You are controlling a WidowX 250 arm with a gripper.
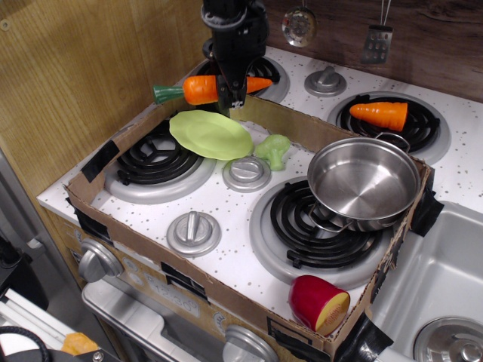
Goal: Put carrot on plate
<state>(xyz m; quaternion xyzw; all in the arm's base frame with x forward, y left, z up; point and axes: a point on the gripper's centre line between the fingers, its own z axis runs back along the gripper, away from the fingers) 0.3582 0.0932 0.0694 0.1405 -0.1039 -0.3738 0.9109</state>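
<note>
White speckled toy stove top (226, 207) forms the work surface, framed by a low cardboard wall (189, 283), with wood panelling along the left edge and a sink (434, 290) past the right edge. At the front edge, a red-and-yellow cylinder (318, 303) lies in the front right corner, and a grey knob (194, 231) sits left of centre. Mid-surface, a steel pot (364, 181) rests over the front right burner (317, 226); a second knob (247, 173) and a green vegetable piece (274, 150) lie at the centre. The plate (211, 134) sits tilted at the rear left, overlapping the front left burner (155, 160). Above the rear edge of the cardboard wall, just behind the plate, the gripper (229, 92) hangs with its fingers clamped on the carrot (202, 90), held level in the air, green stem toward the left edge. A short carrot piece (379, 115) lies on the rear right burner. Utensils (376, 41) hang at the back wall
</note>
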